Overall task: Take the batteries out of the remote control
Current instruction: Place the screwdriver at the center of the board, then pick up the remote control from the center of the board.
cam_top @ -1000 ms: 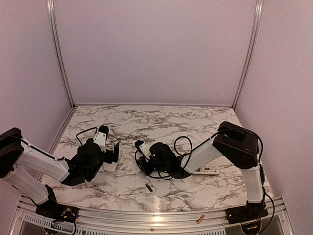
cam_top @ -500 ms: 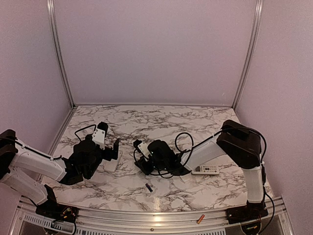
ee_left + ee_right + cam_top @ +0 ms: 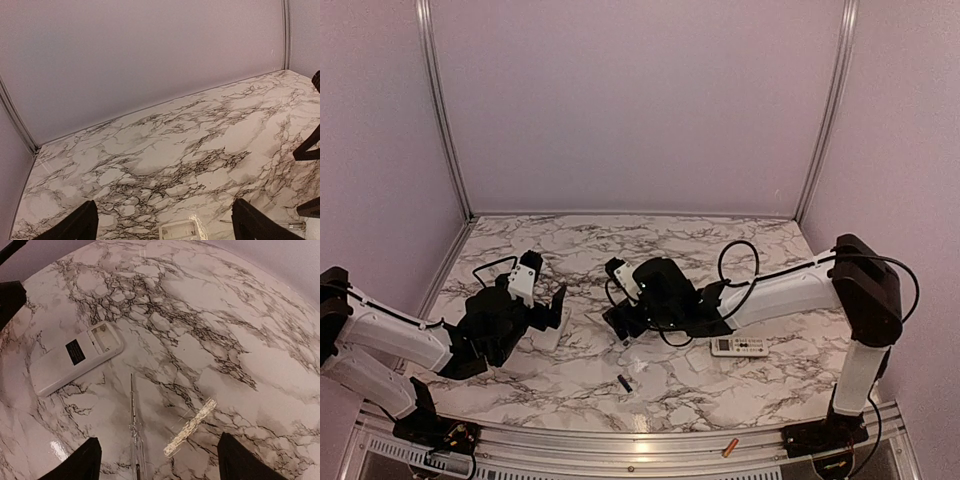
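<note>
The white remote control [image 3: 70, 360] lies back side up with its battery compartment [image 3: 105, 337] uncovered, and I see no cells inside. In the top view it sits under my left gripper [image 3: 548, 312]; only its end [image 3: 179, 231] shows between the wide-open left fingers [image 3: 75, 225]. My right gripper [image 3: 157, 465] is open above the table just right of the remote, with nothing between its fingers. One dark battery [image 3: 623, 383] lies on the marble nearer the front. An orange battery [image 3: 730, 447] rests on the front rail.
A clear-handled screwdriver [image 3: 134, 430] lies on the marble below my right gripper. A second remote [image 3: 740, 347], buttons up, lies under the right arm. A small white piece [image 3: 695, 362] is near it. Walls close the back and both sides.
My right gripper has opened from nearly shut and lifted well away from the table; that arm's elbow swung out to the right. The left arm shifted a little and stayed open.
</note>
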{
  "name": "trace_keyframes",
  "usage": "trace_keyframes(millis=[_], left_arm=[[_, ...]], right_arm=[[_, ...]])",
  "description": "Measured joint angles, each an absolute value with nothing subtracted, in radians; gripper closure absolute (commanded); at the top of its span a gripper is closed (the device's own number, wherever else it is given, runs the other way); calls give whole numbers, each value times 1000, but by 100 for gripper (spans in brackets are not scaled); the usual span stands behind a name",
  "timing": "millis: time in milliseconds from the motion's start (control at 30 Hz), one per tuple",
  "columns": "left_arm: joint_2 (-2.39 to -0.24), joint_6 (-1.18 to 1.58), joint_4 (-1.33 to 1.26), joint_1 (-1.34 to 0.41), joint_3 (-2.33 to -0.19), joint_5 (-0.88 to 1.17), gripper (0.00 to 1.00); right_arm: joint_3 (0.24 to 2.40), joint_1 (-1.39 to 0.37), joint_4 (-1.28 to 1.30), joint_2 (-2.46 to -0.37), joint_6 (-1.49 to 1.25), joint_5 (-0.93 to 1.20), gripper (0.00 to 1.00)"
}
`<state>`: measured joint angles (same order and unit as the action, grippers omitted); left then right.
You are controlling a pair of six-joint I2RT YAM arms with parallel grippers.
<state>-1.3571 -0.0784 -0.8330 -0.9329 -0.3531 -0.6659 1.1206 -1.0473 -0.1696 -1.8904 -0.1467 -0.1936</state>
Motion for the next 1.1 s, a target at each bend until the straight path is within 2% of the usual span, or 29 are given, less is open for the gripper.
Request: trace_keyframes(millis=[67,133,467,700,1100], left_arm=[[-1355,-80,-834,-933,-351,-657,5],[-1352,-83,-833,-933,-350,-649,5],[-1317,-88,-833,-933,-342,-619,4],[-1312,-91,-832,-933,-342,-609,5],[-1289,-93,-832,-933,-326,-607,5]], right_arm=[[1121,-1047,-106,-1865,-137,-211,2],[1121,-1047,-13,-1841,-120,-233,1],[1079,-1029,365,-1669,-32,-255,1],[1095,-1023,593,-1665,39,-257,2],[1057,-894,684,-1604,197,-273,7]])
